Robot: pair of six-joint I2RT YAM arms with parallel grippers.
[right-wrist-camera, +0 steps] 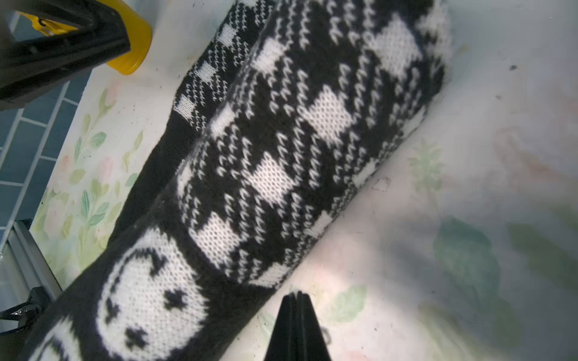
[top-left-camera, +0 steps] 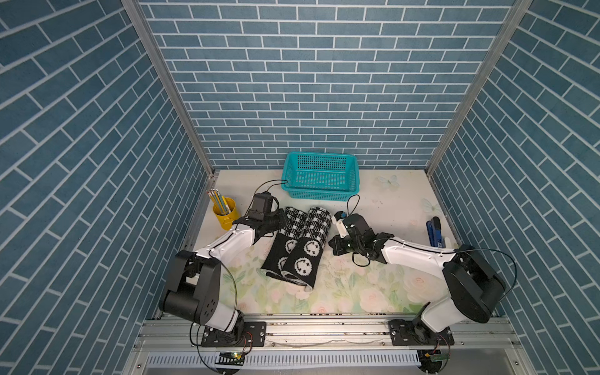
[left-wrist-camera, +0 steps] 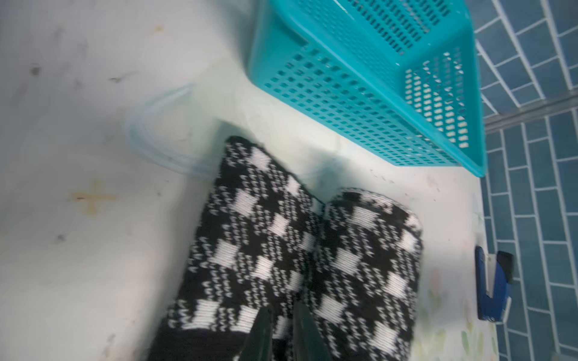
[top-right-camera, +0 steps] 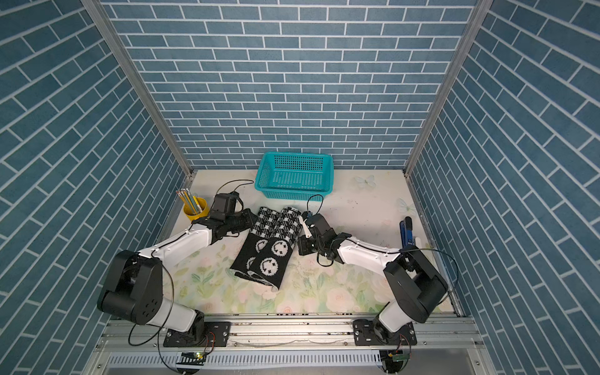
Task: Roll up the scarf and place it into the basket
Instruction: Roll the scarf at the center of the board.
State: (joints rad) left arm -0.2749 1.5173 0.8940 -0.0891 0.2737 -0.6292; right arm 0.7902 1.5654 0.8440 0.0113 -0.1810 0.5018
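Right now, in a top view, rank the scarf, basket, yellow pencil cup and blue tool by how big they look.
Largest: scarf and basket, about alike, so unranked.
Then: yellow pencil cup.
Smallest: blue tool.

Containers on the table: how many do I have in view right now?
2. The teal basket sits at back centre; the yellow pencil cup stands at the left edge, further forward. None appears hidden.
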